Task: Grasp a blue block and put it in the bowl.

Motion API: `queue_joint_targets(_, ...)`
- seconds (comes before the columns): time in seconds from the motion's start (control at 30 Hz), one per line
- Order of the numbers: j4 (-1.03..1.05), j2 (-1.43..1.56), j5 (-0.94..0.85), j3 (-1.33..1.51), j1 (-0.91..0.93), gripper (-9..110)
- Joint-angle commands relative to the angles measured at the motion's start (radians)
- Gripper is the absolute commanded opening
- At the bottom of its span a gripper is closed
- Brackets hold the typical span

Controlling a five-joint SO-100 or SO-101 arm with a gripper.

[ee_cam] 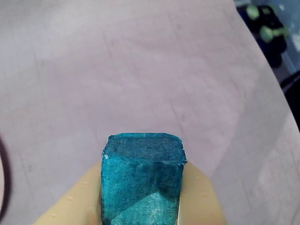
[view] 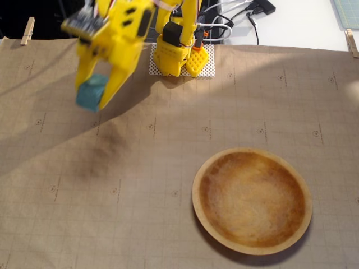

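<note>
The table covering [view: 168,168], a brown gridded paper sheet, filled most of the fixed view; a wooden clothespin [view: 27,31] clipped its edge at 10 o'clock, and another peg [view: 351,43] sat at 2 o'clock; the yellow arm [view: 174,39] rose from a white perforated base plate [view: 208,64] at 12 o'clock, with cables [view: 235,17] trailing behind it; the bowl [view: 252,200], round and wooden with a pale rim and a darker orange-brown inside, lay at 5 o'clock, holding nothing; the gripper [view: 91,95] hung above the sheet at 10 o'clock, well apart from the bowl, its shadow falling on the paper below; its two fingers were clamped narrowly on the blue block [view: 90,93], which was lifted clear of the surface; in the wrist view, the blue block [ee_cam: 142,180] sat at 6 o'clock, pinched on both sides between the tan-looking fingers [ee_cam: 199,197], with plain sheet beyond it.
</note>
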Motion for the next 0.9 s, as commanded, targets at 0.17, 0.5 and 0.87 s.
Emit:
queue_joint_targets(0.17, 0.009, 0.152, 0.123, -0.055, -0.198, -2)
queue_joint_targets(0.5, 0.051, 0.137, 0.236, -0.035, -0.433, -2)
queue_joint_targets(0.87, -0.003, 0.106, 0.252, 0.014, -0.657, -3)
